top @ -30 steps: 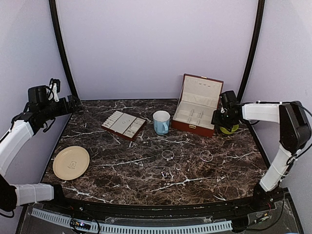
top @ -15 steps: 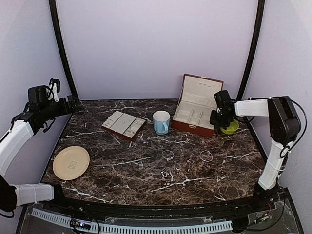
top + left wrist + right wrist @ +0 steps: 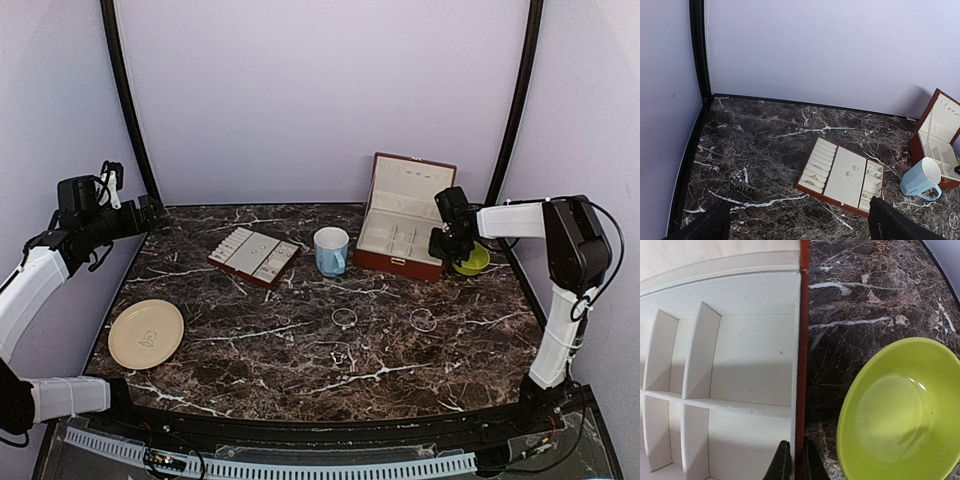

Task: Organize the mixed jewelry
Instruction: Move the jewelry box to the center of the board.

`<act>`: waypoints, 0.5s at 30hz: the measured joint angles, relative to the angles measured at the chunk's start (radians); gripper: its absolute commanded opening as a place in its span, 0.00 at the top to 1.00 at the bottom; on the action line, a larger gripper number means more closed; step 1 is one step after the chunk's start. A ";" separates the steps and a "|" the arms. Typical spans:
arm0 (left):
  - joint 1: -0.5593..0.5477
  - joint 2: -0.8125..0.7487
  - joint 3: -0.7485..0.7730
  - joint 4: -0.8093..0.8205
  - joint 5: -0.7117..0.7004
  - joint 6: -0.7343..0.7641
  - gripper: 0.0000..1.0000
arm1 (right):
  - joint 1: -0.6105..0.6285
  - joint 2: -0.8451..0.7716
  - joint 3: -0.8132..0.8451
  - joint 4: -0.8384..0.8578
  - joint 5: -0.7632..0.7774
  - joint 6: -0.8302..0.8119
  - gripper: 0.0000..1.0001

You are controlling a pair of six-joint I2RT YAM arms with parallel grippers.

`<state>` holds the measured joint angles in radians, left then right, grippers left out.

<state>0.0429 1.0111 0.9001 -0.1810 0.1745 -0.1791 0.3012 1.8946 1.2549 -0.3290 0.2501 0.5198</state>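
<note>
Two thin silvery bangles [image 3: 345,317] [image 3: 423,320] and a fine chain [image 3: 340,353] lie on the dark marble mid-table. The cream slotted tray [image 3: 240,246] [image 3: 840,186] holds small studs [image 3: 852,171] and rings [image 3: 812,177]. The red-brown box [image 3: 410,185] stands open at the back right. My right gripper [image 3: 440,243] [image 3: 796,463] is shut on the box's right wall [image 3: 802,365], one finger inside the cream lining and one outside. My left gripper [image 3: 150,212] [image 3: 797,227] hangs wide open and empty, high at the far left, facing the tray.
A light blue mug [image 3: 331,250] [image 3: 922,177] stands between tray and box. A lime green bowl [image 3: 472,262] [image 3: 900,415] sits just right of the box, close to my right gripper. A cream plate [image 3: 146,333] lies at the near left.
My right gripper moved left from the green bowl to the box's right wall and shut on it. The left arm has not moved.
</note>
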 measured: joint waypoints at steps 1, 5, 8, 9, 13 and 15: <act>0.000 0.000 0.000 0.000 0.000 0.000 0.02 | 0.000 0.000 0.001 -0.002 0.004 -0.004 1.00; 0.000 0.000 0.000 0.000 0.000 0.000 0.02 | -0.001 0.000 0.005 -0.017 0.026 -0.031 1.00; 0.000 -0.002 0.000 0.000 0.000 0.000 0.02 | 0.000 0.000 0.005 -0.019 0.034 -0.040 1.00; 0.000 -0.002 0.000 0.000 0.000 0.000 0.02 | 0.000 0.000 0.005 -0.019 0.035 -0.043 1.00; 0.000 -0.007 0.000 0.000 -0.001 0.000 0.02 | 0.001 -0.023 -0.028 -0.005 0.035 -0.058 1.00; 0.000 -0.010 0.000 0.000 -0.001 0.000 0.02 | 0.002 -0.047 -0.059 -0.002 0.035 -0.066 1.00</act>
<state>0.0429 1.0012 0.8997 -0.1814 0.1734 -0.1787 0.3031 1.8481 1.1961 -0.3313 0.2848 0.4538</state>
